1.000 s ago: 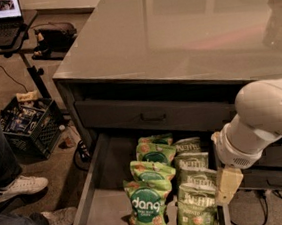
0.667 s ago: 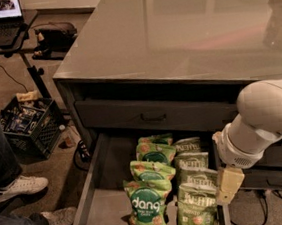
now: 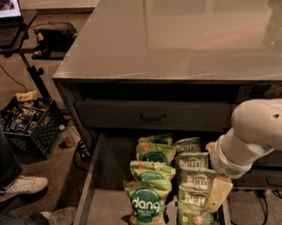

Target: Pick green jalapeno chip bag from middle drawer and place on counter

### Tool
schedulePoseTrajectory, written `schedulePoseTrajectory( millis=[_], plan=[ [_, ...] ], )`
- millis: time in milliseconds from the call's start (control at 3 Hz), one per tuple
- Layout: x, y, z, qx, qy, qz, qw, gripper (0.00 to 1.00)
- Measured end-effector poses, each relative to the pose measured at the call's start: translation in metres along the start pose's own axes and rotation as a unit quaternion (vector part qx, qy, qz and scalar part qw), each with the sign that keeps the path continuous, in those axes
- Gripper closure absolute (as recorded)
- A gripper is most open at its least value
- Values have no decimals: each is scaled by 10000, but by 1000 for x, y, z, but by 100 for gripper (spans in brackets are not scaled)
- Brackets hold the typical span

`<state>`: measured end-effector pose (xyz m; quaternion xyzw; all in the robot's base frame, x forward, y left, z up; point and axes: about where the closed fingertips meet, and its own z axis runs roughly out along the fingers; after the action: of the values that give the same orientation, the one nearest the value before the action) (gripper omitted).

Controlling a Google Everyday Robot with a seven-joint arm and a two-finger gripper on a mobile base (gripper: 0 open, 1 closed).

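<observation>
Descent marks the last second: the gripper (image 3: 217,193) sinks over the green jalapeno chip bag (image 3: 194,218) at the near right of the open middle drawer (image 3: 97,202). Whether its claw is spread or pinching cannot be told. The pick seems under way; the counter (image 3: 183,34) waits beyond.

Greens in the grey-brown middle drawer (image 3: 96,189), glossy grey counter (image 3: 172,30) above.
The green jalapeno chip bag (image 3: 195,218) is olive, pale-lettered, perhaps red-orange spotted; dang bag (image 3: 147,209) brighter, white-lettered; cream gripper (image 3: 216,193) over the olive bags.
</observation>
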<state>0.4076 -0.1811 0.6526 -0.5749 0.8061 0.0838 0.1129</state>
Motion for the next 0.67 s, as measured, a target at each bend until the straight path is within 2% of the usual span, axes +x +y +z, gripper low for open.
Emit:
schedulePoseTrajectory(
  millis=[333,667],
  plan=[
    [3,-1,45,-262,-182,273,9991,0],
    [9,0,81,-520,-226,507,9971,9]
  ],
)
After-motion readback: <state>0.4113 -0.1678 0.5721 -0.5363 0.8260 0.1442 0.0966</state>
